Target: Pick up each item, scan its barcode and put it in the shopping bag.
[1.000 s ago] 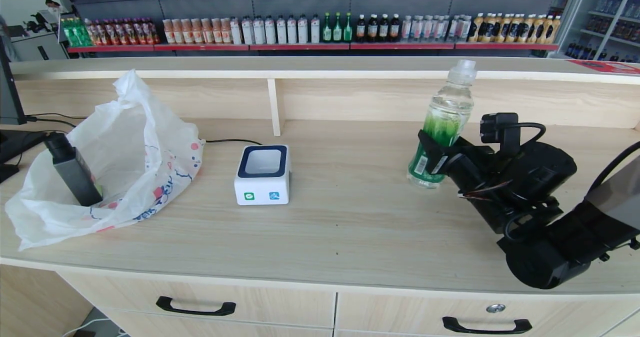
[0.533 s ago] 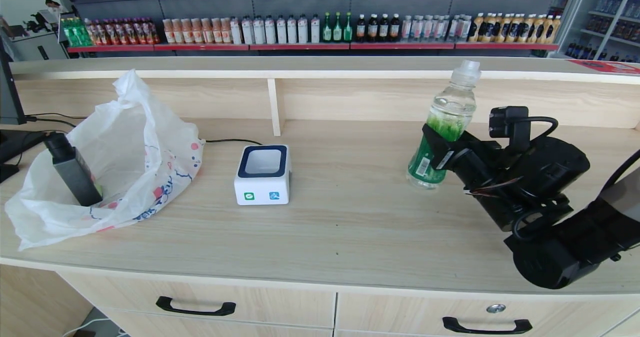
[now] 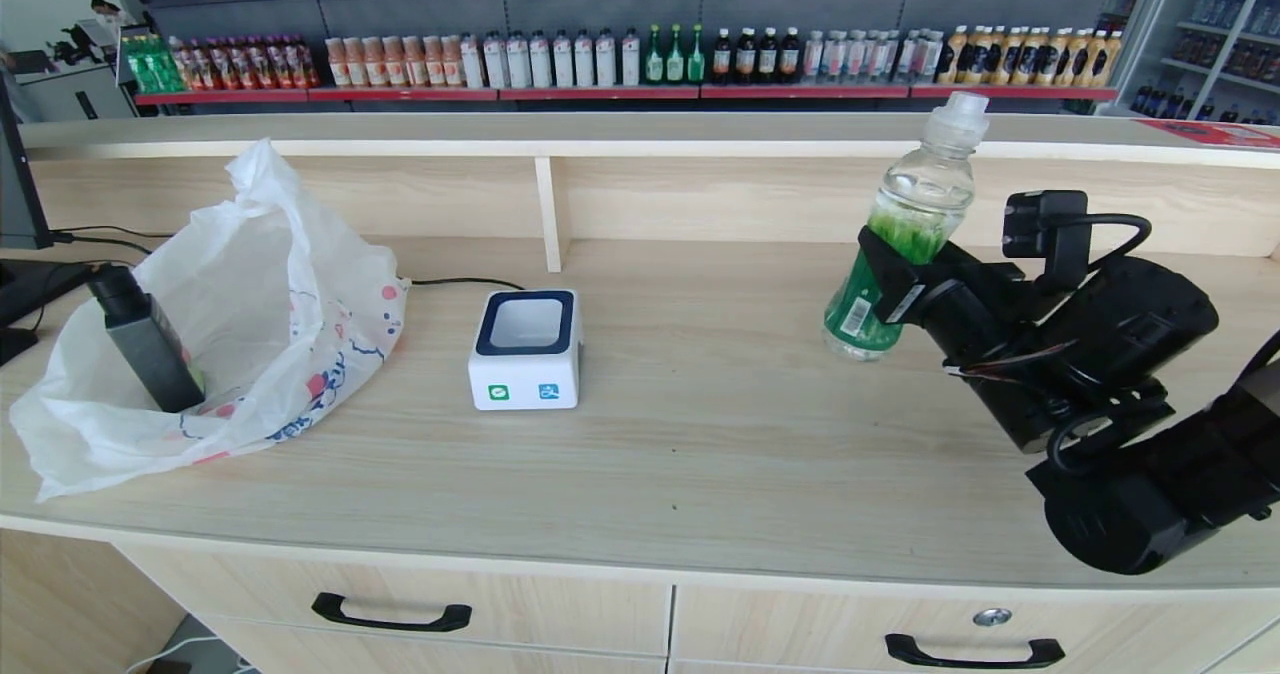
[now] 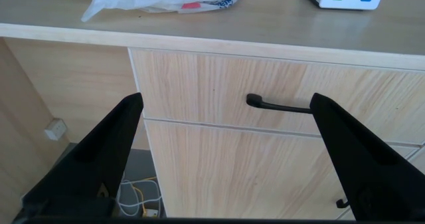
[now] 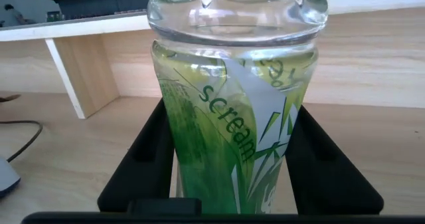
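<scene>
My right gripper (image 3: pixel 893 272) is shut on a clear bottle with a green label (image 3: pixel 903 239), held tilted just above the counter at the right. In the right wrist view the bottle (image 5: pixel 232 111) sits between the two black fingers (image 5: pixel 143 161). The white barcode scanner (image 3: pixel 526 349) stands at mid-counter. A white shopping bag (image 3: pixel 270 294) lies at the left with a dark grey bottle (image 3: pixel 148 342) standing in it. My left gripper (image 4: pixel 226 151) hangs open below counter height, facing the drawer fronts.
A wooden divider (image 3: pixel 548 212) and raised back ledge (image 3: pixel 700 134) bound the counter's far side. A black cable (image 3: pixel 465 281) runs behind the scanner. A monitor base (image 3: pixel 25 289) sits at the far left. Drawer handles (image 3: pixel 390 614) line the front.
My right gripper has lifted the green-labelled bottle off the counter and carried it up and to the right. The bag, scanner and grey bottle stay put.
</scene>
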